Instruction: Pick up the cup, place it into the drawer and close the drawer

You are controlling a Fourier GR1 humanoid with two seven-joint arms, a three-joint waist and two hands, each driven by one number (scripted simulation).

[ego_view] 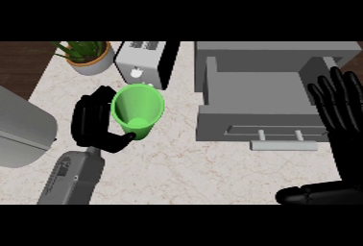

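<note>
Left of the open drawer [259, 103], bright green cup [138, 111], upright w/ left hand [92, 122] fingers curled round it.

Left hand [92, 126] curled round the green cup [138, 110]
The grey drawer [259, 98] stands open (handle toward the robot); the right hand [340, 113] rests open at the right edge.

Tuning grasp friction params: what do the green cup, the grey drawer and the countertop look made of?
Opaque green cup held in the left hand: looks like plastic, its inside seen through the open top. Open grey box drawer: matte, uniformly grey, painted metal or plastic; its bar handle is paler, possibly metal. Pale veined countertop: marble-like stone, smooth finish.
</note>
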